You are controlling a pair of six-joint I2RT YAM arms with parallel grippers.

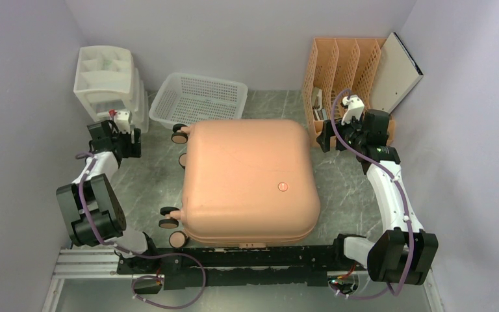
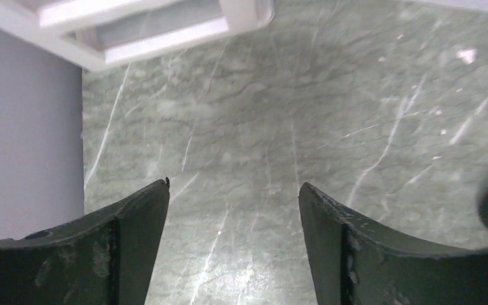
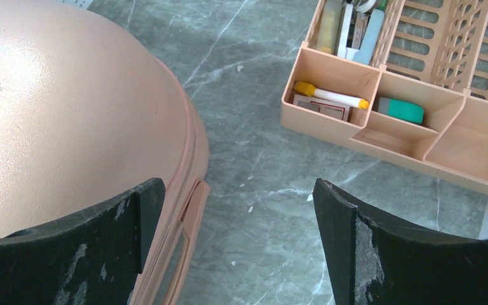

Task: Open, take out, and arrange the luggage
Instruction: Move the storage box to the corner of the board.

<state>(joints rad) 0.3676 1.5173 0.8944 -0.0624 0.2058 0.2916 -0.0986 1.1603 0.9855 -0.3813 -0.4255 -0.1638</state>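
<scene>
The salmon-pink luggage (image 1: 248, 181) lies flat and closed in the middle of the table, its black wheels (image 1: 169, 223) toward the left. My left gripper (image 1: 128, 138) hangs open to the left of it, near the white shelf unit, with only bare marble between its fingers (image 2: 140, 241). My right gripper (image 1: 325, 136) is open by the luggage's far right corner. In the right wrist view the shell (image 3: 63, 114) and its side handle (image 3: 187, 219) lie under the left fingertip, apart from the jaws; nothing is held.
A white plastic basket (image 1: 198, 99) stands behind the luggage, and a white shelf unit (image 1: 107, 81) is at the back left. An orange-tan file rack (image 1: 345, 78) with pens and tape (image 3: 400, 109) is at the back right, a board (image 1: 396, 73) leaning beside it. Walls close in on three sides.
</scene>
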